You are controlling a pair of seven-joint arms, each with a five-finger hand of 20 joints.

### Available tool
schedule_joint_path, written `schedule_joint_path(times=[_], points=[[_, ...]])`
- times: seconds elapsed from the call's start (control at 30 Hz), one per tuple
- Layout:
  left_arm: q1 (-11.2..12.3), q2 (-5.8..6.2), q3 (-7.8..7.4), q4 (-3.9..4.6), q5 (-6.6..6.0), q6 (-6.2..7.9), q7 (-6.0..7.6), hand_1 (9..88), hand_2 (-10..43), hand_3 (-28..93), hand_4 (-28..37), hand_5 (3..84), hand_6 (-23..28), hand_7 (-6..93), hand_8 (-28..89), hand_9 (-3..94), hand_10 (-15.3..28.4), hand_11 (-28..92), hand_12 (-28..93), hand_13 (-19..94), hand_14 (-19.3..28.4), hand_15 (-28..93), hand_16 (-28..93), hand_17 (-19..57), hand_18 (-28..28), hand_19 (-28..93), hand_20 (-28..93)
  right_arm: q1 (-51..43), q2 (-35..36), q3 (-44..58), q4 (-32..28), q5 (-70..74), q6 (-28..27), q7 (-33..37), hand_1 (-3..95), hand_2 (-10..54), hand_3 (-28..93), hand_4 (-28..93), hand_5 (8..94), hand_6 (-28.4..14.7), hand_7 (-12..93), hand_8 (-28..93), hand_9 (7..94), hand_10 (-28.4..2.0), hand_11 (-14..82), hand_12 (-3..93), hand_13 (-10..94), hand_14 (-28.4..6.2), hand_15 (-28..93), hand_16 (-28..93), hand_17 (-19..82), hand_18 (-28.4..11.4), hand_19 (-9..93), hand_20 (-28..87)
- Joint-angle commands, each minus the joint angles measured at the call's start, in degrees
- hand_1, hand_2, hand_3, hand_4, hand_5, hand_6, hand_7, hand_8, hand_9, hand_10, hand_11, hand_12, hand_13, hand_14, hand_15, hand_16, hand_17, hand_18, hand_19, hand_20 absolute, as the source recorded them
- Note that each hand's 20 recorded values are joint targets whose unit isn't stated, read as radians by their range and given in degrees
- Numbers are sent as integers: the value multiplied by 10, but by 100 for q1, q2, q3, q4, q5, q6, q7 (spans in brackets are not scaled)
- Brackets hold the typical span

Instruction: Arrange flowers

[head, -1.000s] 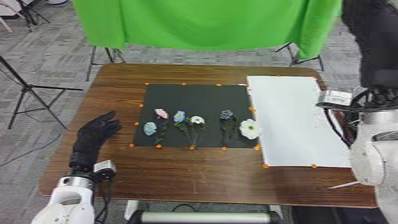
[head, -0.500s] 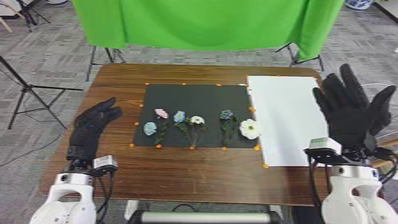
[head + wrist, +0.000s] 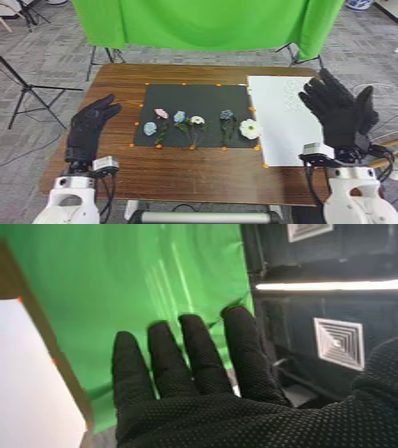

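Left hand: fingers relaxed, nothing grasped; positioned left of the black mat.
Leftmost pale-blue flower: laid on the mat; to be pinched lightly at the base, petals probably soft.
Pink flower: laid on the mat; best gripped by the leafy stem, likely light and flexible.
Upright-lying light-blue flower and small white flower: laid side by side; stems nearly joined at the lower ends, so snagging is possible.
Dark-blue flower: laid on the mat; to be lifted at mid-stem, leaves easily bent.
Large white flower: laid at the mat's right edge; broad petals, judged easily crushed.
White sheet: placed right of the mat.
Right hand: fingers extended, nothing grasped.
Count: flowers, six; mat, one; sheet, one; hands, two.
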Motion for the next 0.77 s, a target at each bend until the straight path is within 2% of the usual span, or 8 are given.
schedule_joint_path(times=[0.03,0.17,0.27,0.37,0.4,0.5,0.57,0.77], points=[[1,-95,68,33,-52,-121,-58,251,-55,714,-250,487,12,158,-87,502,127,190,103,384,163,194,4,63,123,90,184,-18,22,-32,-10,-303,-28,399,1,45,752,-204,431,0,99,-75,407,-137,46,110,310,-150,87,135,145,-159,67,244],[-26,-115,106,58,88,-52,-61,257,-58,712,-244,494,15,155,-88,506,129,192,103,391,165,192,0,71,118,89,181,60,28,-71,-22,-339,146,495,26,49,745,-199,454,-3,108,-75,443,-143,57,118,345,-155,107,143,156,-163,83,252],[-85,-151,114,97,81,-125,-97,259,-60,710,-241,497,16,154,-88,511,129,196,104,402,164,197,-2,83,114,99,188,35,27,-153,-60,-177,507,443,35,55,740,-194,468,-4,115,-77,461,-144,59,122,359,-152,114,145,160,-163,90,254],[-101,-135,69,117,251,-158,-108,267,-55,698,-237,520,19,155,-86,598,142,224,106,474,181,248,-6,103,121,124,206,110,-3,-341,-52,-3,995,246,91,90,783,-176,497,4,140,-87,493,-145,63,128,388,-149,124,146,174,-158,98,259],[-74,-133,47,103,249,-128,-98,268,-54,695,-235,526,20,155,-85,615,144,228,108,497,185,269,-9,111,126,136,215,169,-9,-408,-56,1,1145,252,118,108,802,-171,507,7,149,-91,509,-143,66,129,399,-145,128,145,181,-154,99,260],[-36,-149,26,81,50,-59,-103,269,-52,692,-229,531,21,153,-83,629,144,234,111,531,187,306,-20,121,132,160,233,284,-7,-525,-64,-35,1352,205,184,153,818,-171,540,15,176,-103,552,-136,73,130,439,-133,141,139,202,-138,95,266],[-20,-182,33,78,-3,-54,-133,270,-52,691,-229,528,20,153,-82,618,143,231,111,551,191,348,-20,119,134,168,242,337,21,-560,-51,-30,1387,157,196,162,816,-175,547,18,187,-107,565,-134,75,131,454,-129,148,137,208,-134,94,271],[-16,-163,53,74,67,-87,-153,270,-51,688,-226,523,18,151,-81,609,139,220,111,616,184,597,-37,93,139,119,223,171,-25,-558,-130,158,1456,122,189,166,770,-211,556,22,203,-117,582,-130,78,132,467,-124,157,131,212,-132,92,282]])
